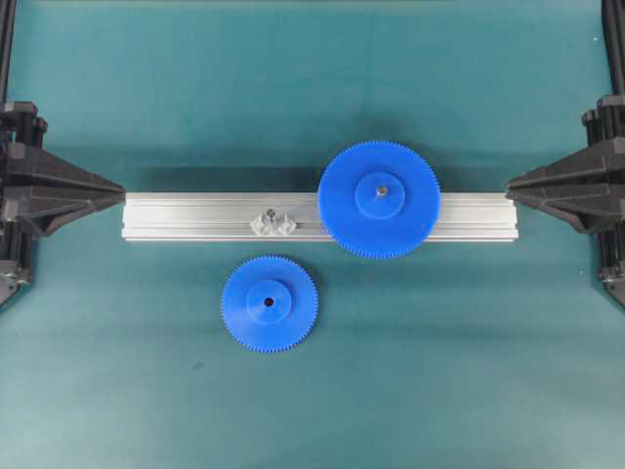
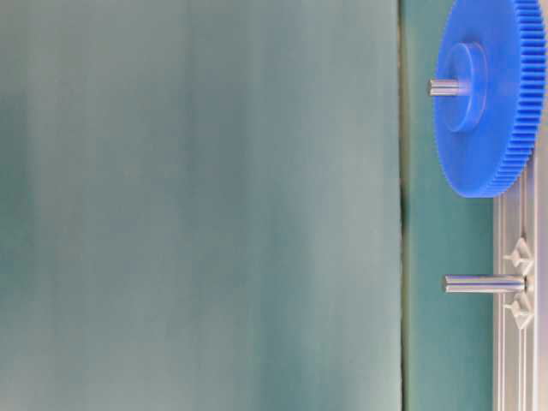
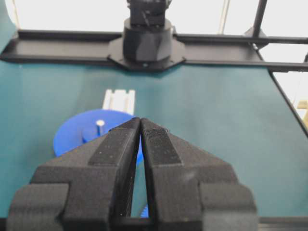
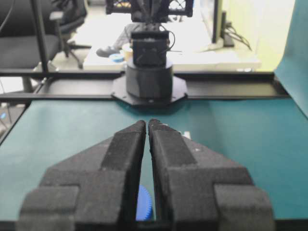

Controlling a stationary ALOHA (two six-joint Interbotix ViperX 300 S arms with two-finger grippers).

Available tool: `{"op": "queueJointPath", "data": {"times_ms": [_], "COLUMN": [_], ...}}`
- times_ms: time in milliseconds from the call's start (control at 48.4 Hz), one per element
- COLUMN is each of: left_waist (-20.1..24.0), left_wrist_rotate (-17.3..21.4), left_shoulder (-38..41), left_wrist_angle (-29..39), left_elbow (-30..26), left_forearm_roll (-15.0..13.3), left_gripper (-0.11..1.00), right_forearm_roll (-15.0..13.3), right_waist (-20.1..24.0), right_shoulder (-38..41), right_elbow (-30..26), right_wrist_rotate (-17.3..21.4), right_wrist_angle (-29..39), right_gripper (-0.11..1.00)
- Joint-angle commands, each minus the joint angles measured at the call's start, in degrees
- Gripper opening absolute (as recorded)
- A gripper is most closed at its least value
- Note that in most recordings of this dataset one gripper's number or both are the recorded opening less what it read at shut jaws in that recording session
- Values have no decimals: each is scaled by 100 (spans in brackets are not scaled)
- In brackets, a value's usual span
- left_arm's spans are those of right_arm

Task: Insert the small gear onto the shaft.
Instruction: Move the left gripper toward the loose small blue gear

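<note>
Nothing fitted yet: small gear [image 1: 269, 303] laid flat on mat, apart from bare shaft [image 1: 272, 221]; left gripper [image 3: 140, 126] and right gripper [image 4: 147, 126] clenched empty.

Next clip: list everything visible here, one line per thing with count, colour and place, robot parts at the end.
small gear: 1, blue, flat on the mat in front of the rail, touching nothing else.
large gear: 1, blue, seated on its own pin on the rail's right part.
shaft: 1, silvery with pale grey base, bare, on the rail left of the large gear.
rail: 1, silver aluminium, lying across the middle of the mat.
mat: 1, teal, covering the table.
left gripper: 1, black, at the left edge, shut on nothing.
right gripper: 1, black, at the right edge, shut on nothing.
</note>
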Motion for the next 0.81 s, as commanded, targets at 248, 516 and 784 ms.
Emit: {"op": "queueJointPath", "data": {"times_ms": [248,516,784], "left_waist": [-141,-677,-835], "left_wrist_rotate": [-712,-729,-905], "left_shoulder": [598,1688,3129], "left_wrist_angle": [1494,2021,2531], "left_elbow": [-879,-1468,-2338], "left_forearm_roll": [97,97,97], "left_gripper": [-1,-1,-1], "right_forearm_roll": [501,492,492], "right_waist": [-70,-105,-149], "right_shoulder": [35,97,308], "right_elbow": [-378,-747,-844], "right_wrist_rotate": [378,422,422], "right_wrist_angle": [1582,2909,3375], "right_gripper": [1,1,1]}}
